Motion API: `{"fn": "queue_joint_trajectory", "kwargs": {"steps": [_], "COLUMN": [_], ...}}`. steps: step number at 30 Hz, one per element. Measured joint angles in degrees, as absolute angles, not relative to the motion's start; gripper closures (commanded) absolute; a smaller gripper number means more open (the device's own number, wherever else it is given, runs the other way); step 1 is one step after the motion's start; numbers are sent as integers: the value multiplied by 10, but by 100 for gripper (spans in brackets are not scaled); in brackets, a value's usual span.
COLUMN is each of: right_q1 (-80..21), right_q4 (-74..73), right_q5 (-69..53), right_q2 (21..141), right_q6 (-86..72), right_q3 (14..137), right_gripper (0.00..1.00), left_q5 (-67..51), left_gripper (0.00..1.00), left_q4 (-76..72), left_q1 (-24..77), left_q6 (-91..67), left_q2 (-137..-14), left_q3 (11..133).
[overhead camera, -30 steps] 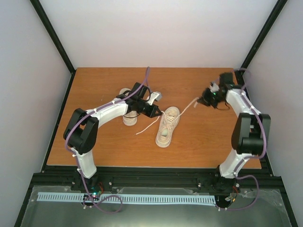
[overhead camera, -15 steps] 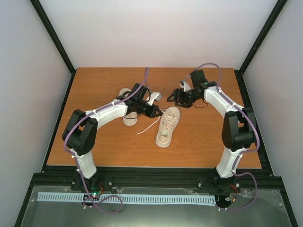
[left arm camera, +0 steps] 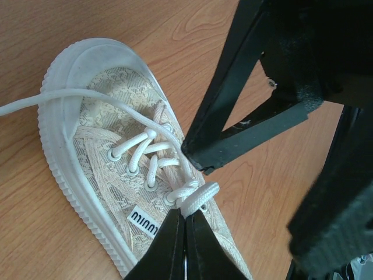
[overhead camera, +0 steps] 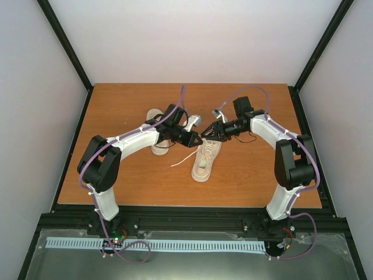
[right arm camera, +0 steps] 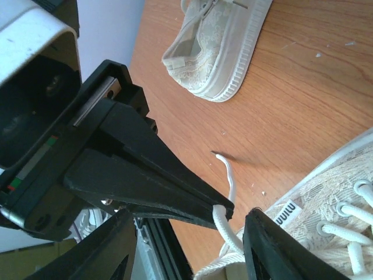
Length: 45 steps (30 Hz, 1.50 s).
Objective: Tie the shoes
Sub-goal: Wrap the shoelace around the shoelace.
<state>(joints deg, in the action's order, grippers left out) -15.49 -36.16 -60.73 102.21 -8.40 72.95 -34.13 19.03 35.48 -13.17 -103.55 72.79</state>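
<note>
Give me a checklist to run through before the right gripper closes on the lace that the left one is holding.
1. left gripper shut on the lace loop: ok.
2. right gripper open, jaws apart: ok.
3. Loop between the right jaws: it looks so in the right wrist view, but how deep it sits: cannot tell.
4. near shoe upright on the table: ok.
5. other shoe apart from the near one: ok.
6. Bow tied: not ok; a free lace end lies loose on the table.
</note>
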Motion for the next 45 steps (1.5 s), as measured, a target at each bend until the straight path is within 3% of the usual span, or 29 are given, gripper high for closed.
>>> {"fn": "queue_joint_trajectory", "kwargs": {"steps": [4, 10, 21, 30, 32, 33, 35, 41, 45], "right_q1": [-155, -155, -155, -155, -155, -155, -155, -155, -155], "right_q4": [-365, -373, -377, -378, -376, -375, -373, -362, -362], "right_q5": [-616, -623, -622, -619, -618, -618, -617, -615, -612], "right_q2": [1035, 1039, 1043, 1047, 1047, 1047, 1047, 1047, 1044], "right_q6": [-63, -39, -25, -18, -18, -20, -22, -29, -29], "right_q3": [730, 729, 721, 721, 720, 720, 719, 716, 704], "right_gripper": [54, 69, 75, 97, 97, 97, 97, 97, 97], "left_q5": [-341, -341, -341, -342, -342, -341, -341, -315, -293], "left_gripper": [99, 99, 99, 99, 99, 97, 76, 37, 33], "left_q4": [190, 190, 190, 190, 190, 190, 190, 207, 222], "left_q1": [357, 357, 357, 357, 357, 357, 357, 357, 351], "left_q6": [-132, -132, -132, -132, -132, -132, -132, -123, -110], "left_q2": [-1035, -1035, -1035, -1035, -1035, -1035, -1035, -1032, -1005], "left_q3": [728, 728, 728, 728, 728, 728, 728, 728, 723]}}
